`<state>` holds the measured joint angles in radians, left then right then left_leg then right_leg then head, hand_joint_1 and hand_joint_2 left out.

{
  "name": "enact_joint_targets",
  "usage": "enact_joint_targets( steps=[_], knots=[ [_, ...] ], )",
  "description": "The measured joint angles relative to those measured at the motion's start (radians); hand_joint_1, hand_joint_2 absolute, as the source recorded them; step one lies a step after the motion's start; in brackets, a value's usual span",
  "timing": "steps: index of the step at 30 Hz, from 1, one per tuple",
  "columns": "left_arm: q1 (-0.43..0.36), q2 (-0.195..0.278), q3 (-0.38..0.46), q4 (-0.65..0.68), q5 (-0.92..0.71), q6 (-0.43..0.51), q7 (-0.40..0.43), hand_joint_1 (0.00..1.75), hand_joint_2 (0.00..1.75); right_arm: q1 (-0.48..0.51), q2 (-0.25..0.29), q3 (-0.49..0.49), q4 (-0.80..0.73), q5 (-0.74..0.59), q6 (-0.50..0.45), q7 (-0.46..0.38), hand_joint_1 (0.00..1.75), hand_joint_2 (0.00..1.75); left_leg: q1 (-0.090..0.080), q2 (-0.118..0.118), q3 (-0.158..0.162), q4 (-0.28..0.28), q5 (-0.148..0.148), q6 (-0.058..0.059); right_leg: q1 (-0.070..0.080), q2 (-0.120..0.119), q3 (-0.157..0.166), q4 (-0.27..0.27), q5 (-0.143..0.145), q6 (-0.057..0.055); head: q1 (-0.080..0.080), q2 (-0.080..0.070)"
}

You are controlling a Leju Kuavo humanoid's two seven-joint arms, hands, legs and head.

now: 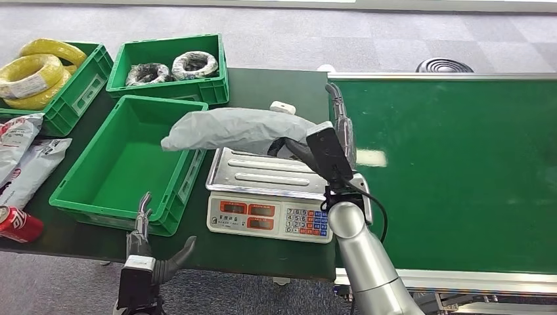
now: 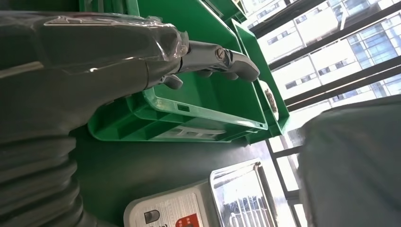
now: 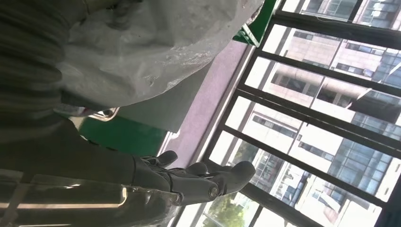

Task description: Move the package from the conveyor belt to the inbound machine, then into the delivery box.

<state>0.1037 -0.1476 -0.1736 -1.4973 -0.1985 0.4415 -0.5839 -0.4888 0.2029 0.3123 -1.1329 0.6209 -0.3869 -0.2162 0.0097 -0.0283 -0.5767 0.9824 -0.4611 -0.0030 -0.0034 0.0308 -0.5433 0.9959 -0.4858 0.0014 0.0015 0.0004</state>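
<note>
A grey carpeted floor (image 1: 368,39) lies beyond a dark green table (image 1: 263,88), whose near edge runs just ahead of the left hand (image 1: 146,249). To the right of the right hand (image 1: 299,147) the wide green conveyor belt (image 1: 460,170) lies bare, bounded by silver rails at its far and near edges. Just beyond the left hand sits the open green delivery box (image 1: 125,164), its inside unoccupied. Left of the right hand and above that box's right rim hangs the long grey package (image 1: 230,128), lifted clear of the steel pan of the weighing scale (image 1: 269,193) below it. The right hand is opened at the package's right end, fingers plainly visible beside the bag. The left hand holds nothing, its thumb and fingers spread apart. Farther off stand a crate with black cable coils (image 1: 171,65) and another with yellow coils (image 1: 39,72).
</note>
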Motion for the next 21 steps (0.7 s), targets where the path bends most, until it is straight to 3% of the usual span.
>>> enact_joint_targets(
  steps=[3, 11, 21],
  knots=[
    [-0.003, 0.002, -0.001, 0.002, 0.005, 0.006, 0.000, 0.00, 1.75, -0.002, 0.006, -0.034, 0.043, -0.054, 0.006, -0.030, 0.00, 0.00, 0.000, 0.000, 0.000, 0.000, 0.000, 0.000, 0.000, 0.000, 0.000, 0.000, 0.000, 0.000, 0.000, 0.000],
    [-0.015, 0.009, -0.024, 0.024, 0.030, 0.030, 0.000, 0.00, 1.75, 0.012, 0.037, -0.099, 0.115, -0.417, 0.136, -0.130, 0.00, 0.00, 0.000, 0.000, 0.000, 0.000, 0.000, 0.000, 0.000, 0.000, -0.001, 0.000, 0.000, 0.000, 0.000, 0.000],
    [-0.019, 0.013, -0.043, 0.041, 0.039, 0.038, -0.003, 0.00, 1.75, 0.031, 0.034, -0.103, 0.161, -0.420, 0.050, -0.146, 0.00, 0.00, 0.000, 0.000, 0.000, 0.000, 0.000, 0.000, 0.000, 0.000, -0.001, 0.000, 0.000, 0.000, 0.000, 0.000]
  ],
)
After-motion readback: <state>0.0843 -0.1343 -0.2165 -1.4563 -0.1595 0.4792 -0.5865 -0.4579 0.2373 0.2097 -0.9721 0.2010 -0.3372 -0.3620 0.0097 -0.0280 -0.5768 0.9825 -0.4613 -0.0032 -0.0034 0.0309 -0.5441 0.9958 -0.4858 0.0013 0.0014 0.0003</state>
